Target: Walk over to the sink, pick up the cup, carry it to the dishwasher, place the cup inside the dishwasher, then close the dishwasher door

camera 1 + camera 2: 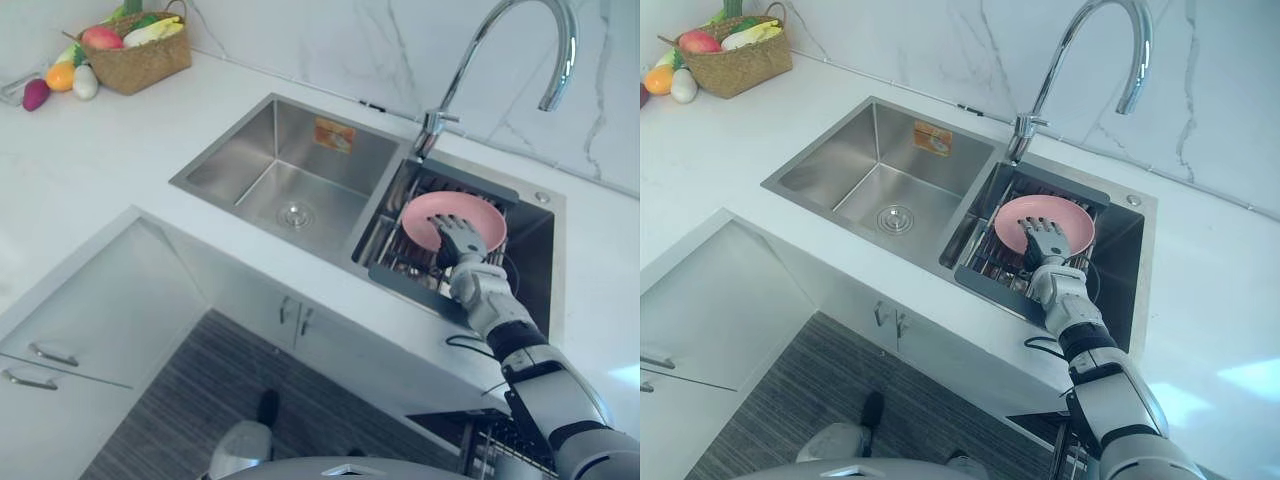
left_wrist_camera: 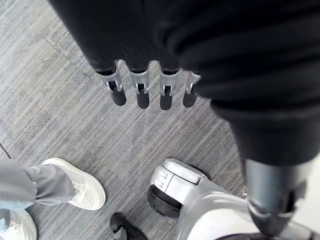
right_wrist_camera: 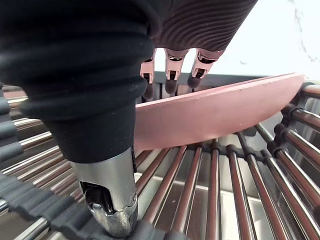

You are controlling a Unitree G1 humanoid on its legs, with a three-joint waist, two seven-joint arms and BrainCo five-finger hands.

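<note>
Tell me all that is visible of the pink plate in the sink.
The plate is round, shallow and pink, with a low raised rim and a smooth matte surface; its material cannot be told. It looks whole and empty. It rests tilted on a rack of metal bars in the right basin of the sink. The right hand reaches over its near edge, straight fingers above its upper face.
</note>
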